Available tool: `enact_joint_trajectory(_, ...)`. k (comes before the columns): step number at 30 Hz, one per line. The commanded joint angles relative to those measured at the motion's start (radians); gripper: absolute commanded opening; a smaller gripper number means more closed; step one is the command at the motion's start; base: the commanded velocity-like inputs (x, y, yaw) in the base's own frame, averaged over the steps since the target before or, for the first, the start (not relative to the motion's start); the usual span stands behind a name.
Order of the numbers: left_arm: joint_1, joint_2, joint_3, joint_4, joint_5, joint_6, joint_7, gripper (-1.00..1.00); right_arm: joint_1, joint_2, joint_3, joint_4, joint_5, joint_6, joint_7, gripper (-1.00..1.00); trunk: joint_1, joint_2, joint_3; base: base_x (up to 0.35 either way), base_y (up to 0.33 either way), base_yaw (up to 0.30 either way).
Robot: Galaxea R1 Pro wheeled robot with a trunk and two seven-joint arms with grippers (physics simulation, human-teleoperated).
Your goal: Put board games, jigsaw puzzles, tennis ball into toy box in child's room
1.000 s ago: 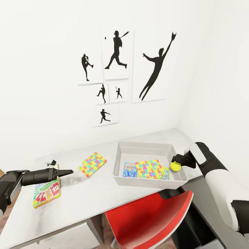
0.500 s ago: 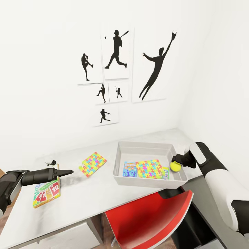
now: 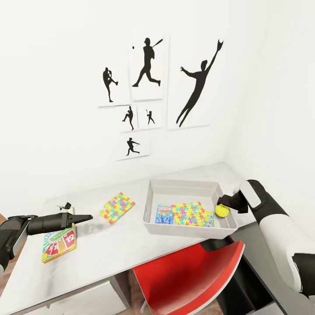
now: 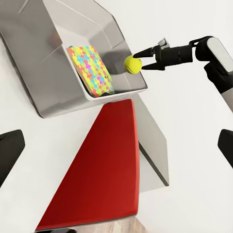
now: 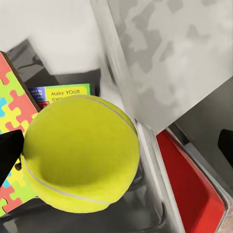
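Observation:
The tennis ball [image 3: 222,211] [image 4: 132,63] hangs just inside the right end of the grey toy box [image 3: 151,199]. It sits between the fingers of my right gripper [image 3: 222,205]. In the right wrist view the ball [image 5: 80,153] touches one finger, and a clear gap separates it from the other, so the gripper is open. Inside the box lie a jigsaw puzzle [image 3: 190,214], a blue board game [image 3: 164,214] and a green-edged game [image 5: 63,91]. A second puzzle [image 3: 117,207] and the SKIP BO game [image 3: 59,244] lie on the table [image 3: 131,245]. My open left gripper [image 3: 87,216] hovers above SKIP BO.
A red chair [image 3: 188,275] is tucked under the table's front edge, below the box. A small black object [image 3: 65,204] lies near the table's back left. White walls with baseball-player prints [image 3: 146,65] close off the back and the right.

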State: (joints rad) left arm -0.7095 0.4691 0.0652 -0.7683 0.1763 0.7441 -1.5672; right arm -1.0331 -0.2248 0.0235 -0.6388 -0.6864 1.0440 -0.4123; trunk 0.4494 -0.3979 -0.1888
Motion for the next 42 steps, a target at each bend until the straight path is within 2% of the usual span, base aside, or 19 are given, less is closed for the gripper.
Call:
enact_joint_trajectory(1,-0.001,0.0,0.0,0.0,0.0,0.011,-0.004,1.0,-0.001,-0.001,0.003,-0.001,-0.006,0.003,-0.01,1.0,0.001,-0.002,-0.002,0.0,0.0,0.0)
enact_joint_trajectory(11,-0.001,0.0,-0.001,0.0,0.0,0.011,-0.004,1.0,0.0,-0.001,0.003,-0.001,-0.007,0.003,-0.01,1.0,0.001,-0.002,0.002,0.0,0.0,0.0)
enact_joint_trajectory(37,-0.001,0.002,0.001,0.0,0.0,0.011,-0.004,1.0,0.002,-0.001,-0.007,-0.016,-0.016,0.003,-0.005,1.0,0.001,-0.002,0.041,0.0,0.0,0.1)
enact_joint_trajectory(42,-0.001,0.002,0.001,0.0,0.0,0.011,-0.004,1.0,0.004,-0.001,-0.006,-0.066,-0.018,0.003,-0.004,1.0,0.001,-0.002,0.048,0.0,0.0,0.012)
